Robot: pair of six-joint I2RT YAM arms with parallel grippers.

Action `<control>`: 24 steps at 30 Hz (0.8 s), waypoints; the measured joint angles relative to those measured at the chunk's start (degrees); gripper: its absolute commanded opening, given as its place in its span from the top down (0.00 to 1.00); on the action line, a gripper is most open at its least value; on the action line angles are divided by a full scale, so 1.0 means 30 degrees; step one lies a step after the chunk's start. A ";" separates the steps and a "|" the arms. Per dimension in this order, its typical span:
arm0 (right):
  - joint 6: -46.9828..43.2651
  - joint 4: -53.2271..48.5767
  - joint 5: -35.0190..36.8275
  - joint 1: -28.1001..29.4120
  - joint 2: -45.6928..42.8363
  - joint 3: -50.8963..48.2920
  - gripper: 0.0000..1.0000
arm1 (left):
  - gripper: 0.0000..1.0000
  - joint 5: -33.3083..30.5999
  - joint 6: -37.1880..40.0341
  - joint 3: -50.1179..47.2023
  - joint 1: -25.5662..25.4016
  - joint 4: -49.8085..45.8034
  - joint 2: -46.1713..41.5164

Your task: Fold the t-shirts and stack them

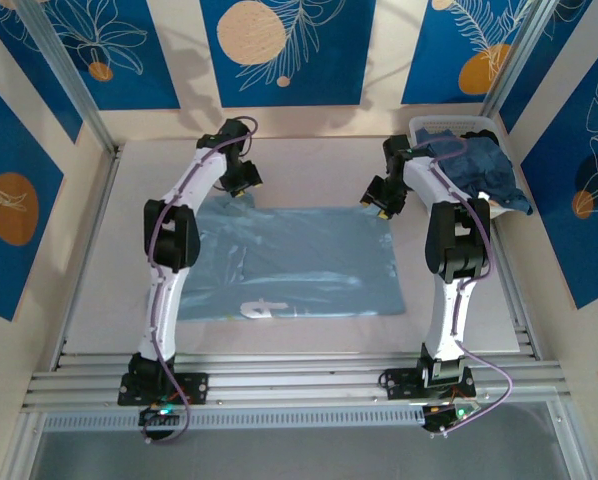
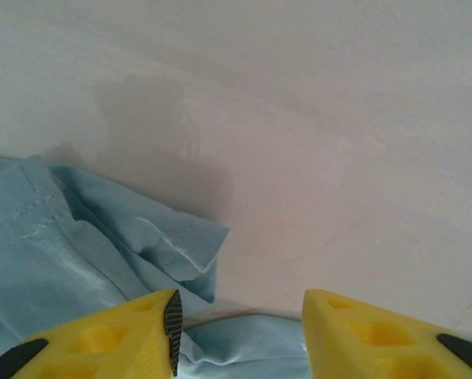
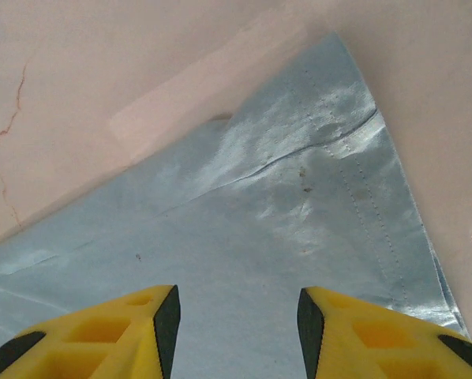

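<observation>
A light blue t-shirt lies spread flat across the middle of the table, a scrap of white lettering showing at its near edge. My left gripper hovers open over the shirt's far left corner, where the cloth is bunched and folded. My right gripper stands open over the far right corner; the flat hemmed corner lies beneath its yellow fingers. Nothing is held by either gripper. More dusty blue t-shirts are heaped in the basket at the back right.
A white mesh basket stands at the far right corner, shirts spilling over its rim. Bare table lies left of the shirt and beyond it. Metal rails run along the near edge.
</observation>
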 measured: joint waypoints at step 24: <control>0.0102 -0.0240 0.0051 0.0000 0.0007 0.0619 0.56 | 1.00 -0.1457 -0.0627 0.3133 0.0124 -0.1778 0.2805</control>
